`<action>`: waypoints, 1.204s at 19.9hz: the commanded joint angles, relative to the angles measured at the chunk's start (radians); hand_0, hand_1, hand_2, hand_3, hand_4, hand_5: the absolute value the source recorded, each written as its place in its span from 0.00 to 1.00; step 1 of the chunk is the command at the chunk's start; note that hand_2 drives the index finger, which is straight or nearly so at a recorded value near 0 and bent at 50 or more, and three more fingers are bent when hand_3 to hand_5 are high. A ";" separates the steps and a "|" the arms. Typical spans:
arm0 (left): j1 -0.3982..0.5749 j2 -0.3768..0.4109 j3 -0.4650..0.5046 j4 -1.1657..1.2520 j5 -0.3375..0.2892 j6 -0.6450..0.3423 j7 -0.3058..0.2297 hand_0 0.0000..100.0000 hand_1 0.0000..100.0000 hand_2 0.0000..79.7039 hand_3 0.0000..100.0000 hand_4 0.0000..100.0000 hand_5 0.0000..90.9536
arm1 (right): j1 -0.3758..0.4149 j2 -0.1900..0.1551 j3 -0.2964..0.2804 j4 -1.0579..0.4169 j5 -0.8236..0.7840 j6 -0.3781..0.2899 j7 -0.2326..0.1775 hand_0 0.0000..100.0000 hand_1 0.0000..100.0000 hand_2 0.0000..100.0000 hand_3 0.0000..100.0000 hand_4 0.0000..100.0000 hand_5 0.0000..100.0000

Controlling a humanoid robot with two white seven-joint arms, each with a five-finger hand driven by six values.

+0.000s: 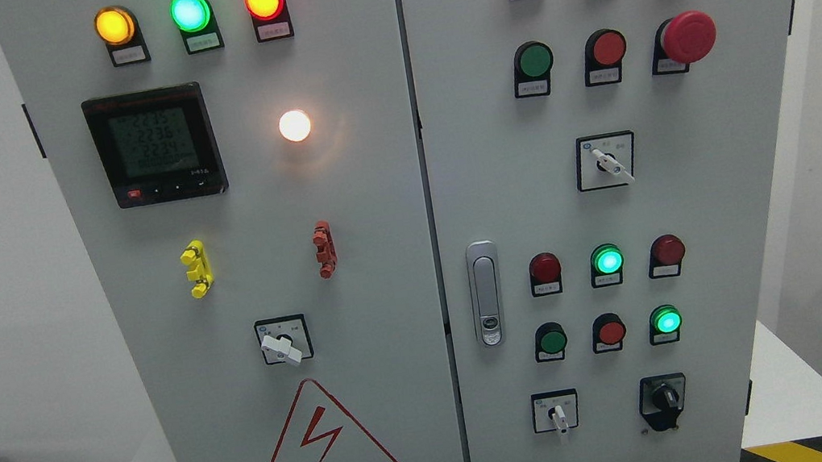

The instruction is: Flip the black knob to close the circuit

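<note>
Black knob (663,399): mounted at the lower right of the right cabinet door (766,210); taken as the landmark for every line below.
Knob setting: the handle appears to point downward; which position closes the circuit cannot be read from the markings at this size.
White selector switch (558,414): on the same row, to the left of the black knob; its lever hangs down.
Indicator rows: a green lamp (666,321) is lit just above the black knob, and a second lit green lamp (607,260) sits higher and to the left; the neighbouring red lamps are dark.
Door latch (485,293): up and to the left of the black knob, at the door edge, presumably placed there so the panel can be locked shut.
Emergency stop button (687,36): far above the black knob, raised from the panel, judged so that it can be struck quickly.
Warning triangle (328,447): well to the left of the black knob, on the left door.
Robot hands: neither is in view, so finger state cannot be told.
Task stage: judged not begun; no hand is near the knob.
</note>
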 commanded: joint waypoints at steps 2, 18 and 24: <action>0.020 0.000 0.000 0.000 0.000 -0.003 0.000 0.12 0.56 0.00 0.00 0.00 0.00 | -0.001 -0.018 0.006 0.002 0.021 0.005 -0.006 0.00 0.35 0.00 0.00 0.00 0.00; 0.020 0.000 0.000 0.000 0.000 -0.003 0.000 0.12 0.56 0.00 0.00 0.00 0.00 | 0.079 -0.043 0.271 -0.162 0.026 -0.255 -0.145 0.00 0.41 0.07 0.12 0.03 0.00; 0.020 0.000 0.000 0.000 0.000 -0.003 0.000 0.12 0.56 0.00 0.00 0.00 0.00 | 0.138 -0.110 0.358 -0.380 0.040 -0.286 -0.194 0.00 0.43 0.27 0.40 0.29 0.05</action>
